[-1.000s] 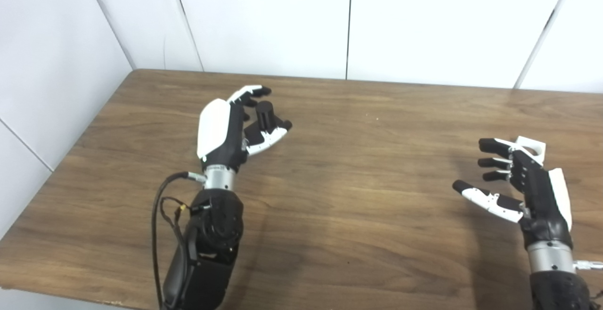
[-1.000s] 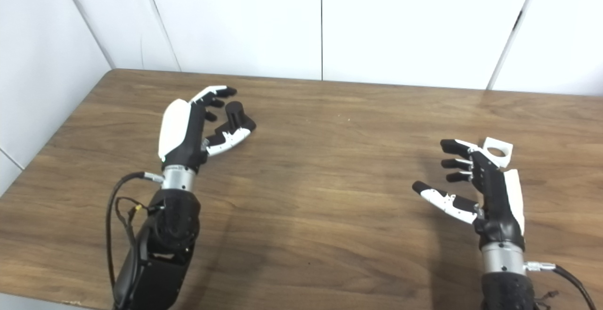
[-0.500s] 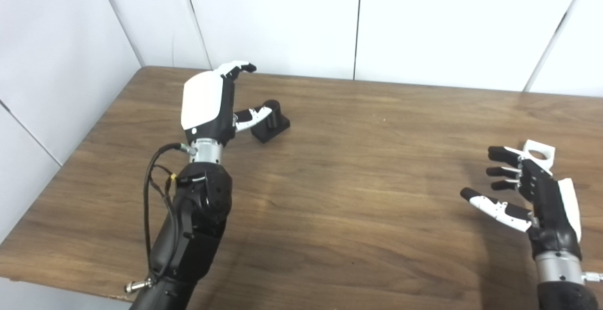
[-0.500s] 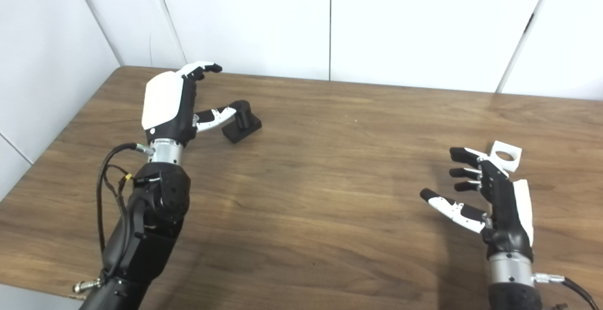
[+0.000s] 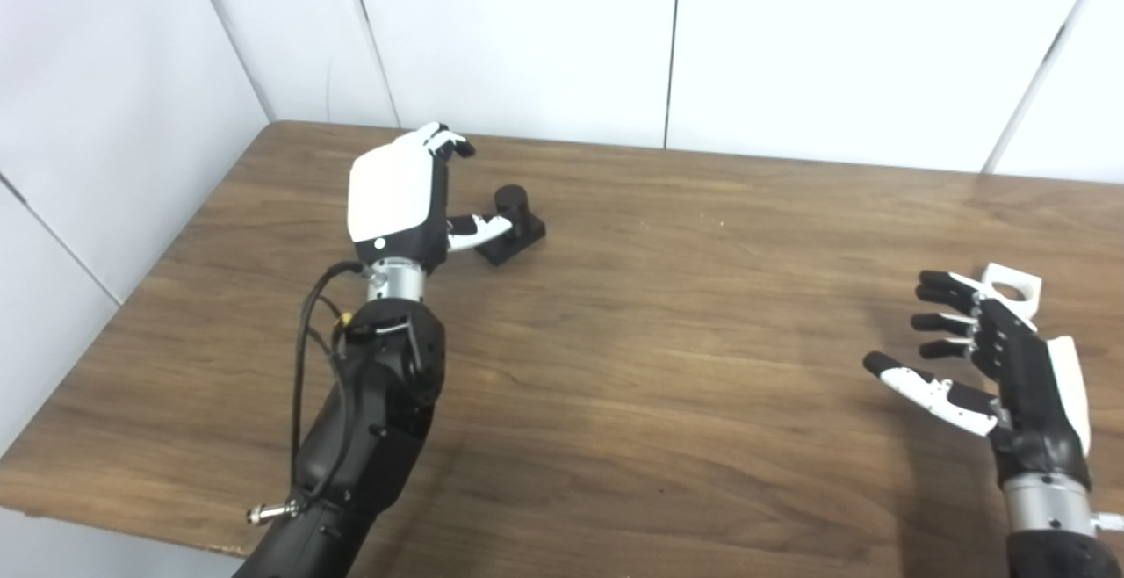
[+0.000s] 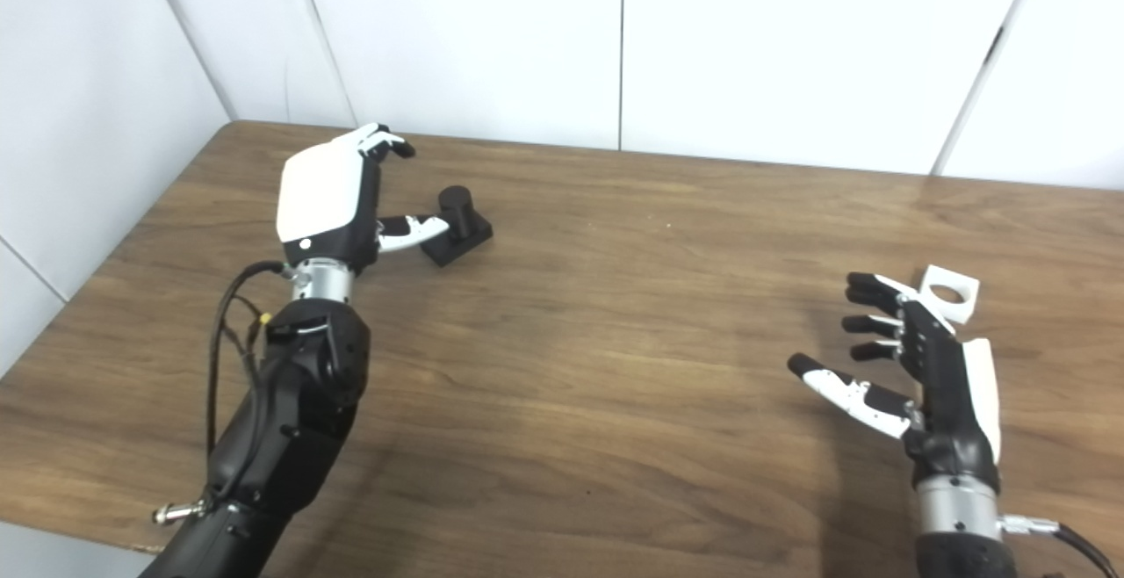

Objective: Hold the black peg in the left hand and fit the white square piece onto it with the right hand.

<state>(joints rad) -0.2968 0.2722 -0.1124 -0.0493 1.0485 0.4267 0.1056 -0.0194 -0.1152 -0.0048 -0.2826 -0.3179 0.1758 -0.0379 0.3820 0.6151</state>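
The black peg (image 5: 514, 223), a short cylinder on a square base, stands on the wooden table (image 5: 667, 332) at the far left. My left hand (image 5: 399, 200) is open just left of it, raised, with its thumb reaching to the peg's base. The white square piece (image 5: 1012, 285) with a round hole lies on the table at the right. My right hand (image 5: 992, 367) is open in front of it, with its fingertips next to the piece and holding nothing.
White wall panels (image 5: 667, 33) stand behind the table and along its left side. The table's front edge (image 5: 132, 530) runs along the bottom left.
The camera has shifted. My left hand rose from around the peg and opened wider, then tipped over beside it; the peg stays on the table. The right hand has hardly moved.
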